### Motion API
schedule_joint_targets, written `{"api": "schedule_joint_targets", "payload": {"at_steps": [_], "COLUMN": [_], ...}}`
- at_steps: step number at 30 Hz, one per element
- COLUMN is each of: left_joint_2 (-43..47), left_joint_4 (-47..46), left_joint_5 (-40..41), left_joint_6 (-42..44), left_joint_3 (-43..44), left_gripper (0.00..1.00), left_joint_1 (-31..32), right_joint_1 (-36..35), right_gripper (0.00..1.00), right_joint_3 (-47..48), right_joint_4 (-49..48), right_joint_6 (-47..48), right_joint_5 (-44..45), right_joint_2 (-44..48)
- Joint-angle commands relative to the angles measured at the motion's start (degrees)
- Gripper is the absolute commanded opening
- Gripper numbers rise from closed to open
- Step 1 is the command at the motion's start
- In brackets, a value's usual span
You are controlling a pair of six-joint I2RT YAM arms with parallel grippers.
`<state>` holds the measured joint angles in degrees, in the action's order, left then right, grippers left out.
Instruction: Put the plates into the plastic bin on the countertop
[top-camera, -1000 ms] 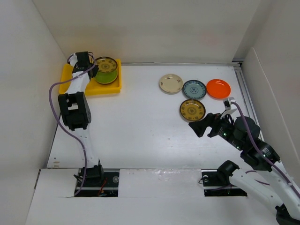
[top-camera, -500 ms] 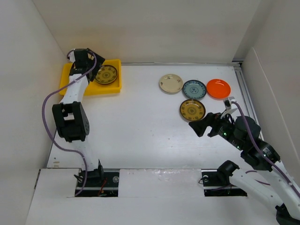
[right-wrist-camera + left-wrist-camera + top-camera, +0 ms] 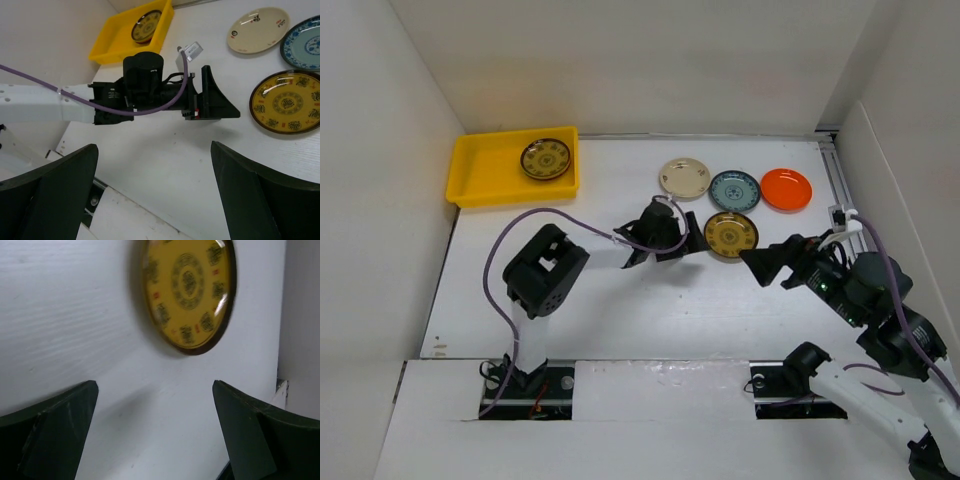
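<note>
The yellow plastic bin [image 3: 485, 170] sits at the back left of the countertop, a dark gold-patterned plate [image 3: 546, 159] lying in its right end. Four plates rest on the countertop at the right: cream [image 3: 684, 178], teal-patterned [image 3: 734, 190], orange [image 3: 786, 189] and a second gold-patterned one [image 3: 731, 233]. My left gripper [image 3: 692, 238] is open and empty, just left of that gold plate [image 3: 187, 292], apart from it. My right gripper [image 3: 770, 263] hangs open and empty in front of the plates. The right wrist view shows the bin [image 3: 120, 42] and the gold plate [image 3: 287, 101].
White walls enclose the countertop on the left, back and right. The left arm [image 3: 75, 107] stretches low across the middle of the surface, its purple cable [image 3: 535, 215] looping over it. A raised white ledge [image 3: 650, 375] runs along the near edge.
My left gripper opened over the bin, leaving a gold-patterned plate there, then swung right across the countertop to the second gold plate. My right arm shifted slightly right.
</note>
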<state>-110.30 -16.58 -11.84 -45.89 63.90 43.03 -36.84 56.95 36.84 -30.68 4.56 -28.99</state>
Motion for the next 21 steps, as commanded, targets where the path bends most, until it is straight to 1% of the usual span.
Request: {"api": "schedule_joint_targets", "payload": {"at_steps": [1, 3, 5, 7, 11, 12, 19, 20, 21], "left_joint_2": [-2.2, -4.4, -7.2, -8.7, -11.8, -13.0, -18.1, -18.6, -18.6], "left_joint_4": [-7.9, -7.2, -6.5, -5.7, -3.0, -2.5, -0.6, 0.1, 0.1], "left_joint_5": [-0.6, 0.2, 0.2, 0.8, 3.3, 3.3, 4.5, 3.8, 3.8], "left_joint_6": [-1.9, -1.9, -1.9, -2.5, -4.6, -4.6, -7.0, -7.0, -7.0], "left_joint_3": [1.3, 3.2, 6.3, 6.8, 9.4, 9.9, 13.9, 14.8, 15.5], "left_gripper": [1.00, 1.00, 1.00, 1.00, 0.93, 0.86, 0.55, 0.43, 0.36], "left_joint_1": [1.3, 3.2, 4.0, 4.0, 4.0, 4.0, 1.9, 1.9, 1.3], "right_joint_1": [-0.1, -0.1, -0.1, -0.1, -0.1, -0.1, -0.1, -0.1, -0.1], "right_gripper": [1.00, 1.00, 1.00, 1.00, 1.00, 1.00, 1.00, 1.00, 1.00], "right_joint_3": [1.9, 1.9, 1.3, 1.3, 1.3, 1.3, 0.8, 0.8, 0.8], "right_joint_4": [0.9, 1.6, 2.1, 2.6, 2.6, 2.6, 2.1, 2.1, 2.1], "right_joint_6": [-1.0, -1.0, -1.5, -1.5, -1.5, -1.5, -1.5, -1.5, -1.5], "right_joint_5": [0.5, 0.5, 0.5, 0.5, 0.5, 0.5, 0.5, 0.5, 0.5], "right_joint_2": [1.5, 3.1, 3.7, 3.7, 4.2, 4.2, 4.7, 4.7, 4.7]}}
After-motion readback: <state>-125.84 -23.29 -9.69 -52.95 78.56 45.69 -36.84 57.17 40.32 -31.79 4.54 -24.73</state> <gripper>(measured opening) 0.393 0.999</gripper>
